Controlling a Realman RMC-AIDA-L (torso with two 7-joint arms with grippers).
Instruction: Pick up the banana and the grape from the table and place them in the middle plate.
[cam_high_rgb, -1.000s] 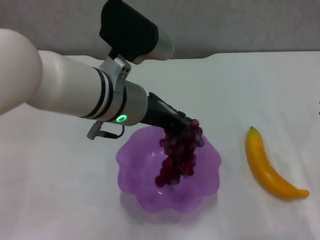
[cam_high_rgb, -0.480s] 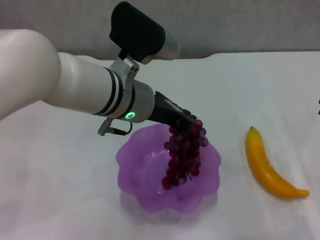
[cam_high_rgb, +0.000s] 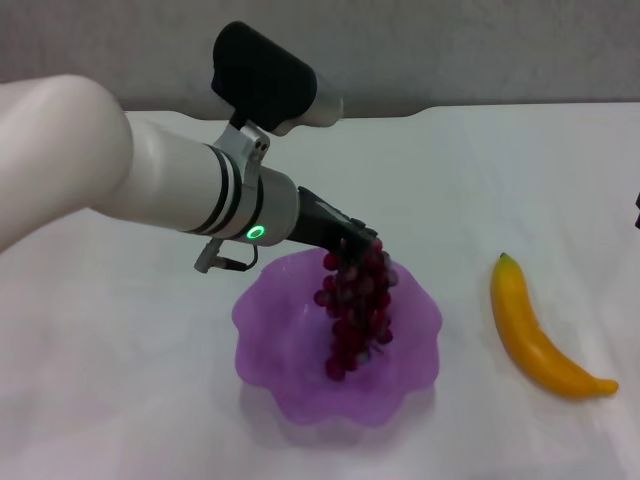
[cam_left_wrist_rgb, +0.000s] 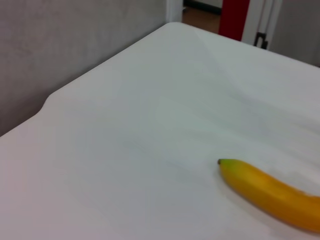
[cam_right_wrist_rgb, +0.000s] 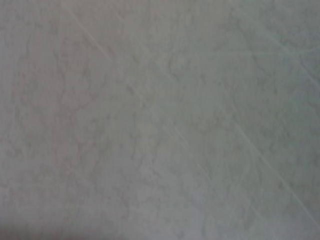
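Left gripper (cam_high_rgb: 352, 243) reaches in from the robot's left over the far rim of the middle plate (cam_high_rgb: 270, 345), its dark fingers clamped on the top of the grape (cam_high_rgb: 352, 305). The bunch hangs straight down from the grip into the plate's hollow; lowest grapes sit at or just above the plate floor — contact cannot be told. Green ring light glows on the wrist. The plate, lilac and translucent with a scalloped rim, stands on the table (cam_high_rgb: 120, 400) near the front middle. The banana (cam_high_rgb: 538, 335) lies flat on the table to the robot's right of the plate, apart from it, green tip pointing away from the robot, untouched. Left wrist view shows the banana (cam_left_wrist_rgb: 272, 195) again on bare white tabletop. Table surface: plain white, matte, with a notched far edge set against a grey wall (cam_high_rgb: 480, 50). In the left wrist view, past the table's far corner — a strip of brownish floor, a red upright panel (cam_left_wrist_rgb: 235, 19) and pale door framing. Right wrist view holds only a mottled grey surface; right gripper not seen anywhere.
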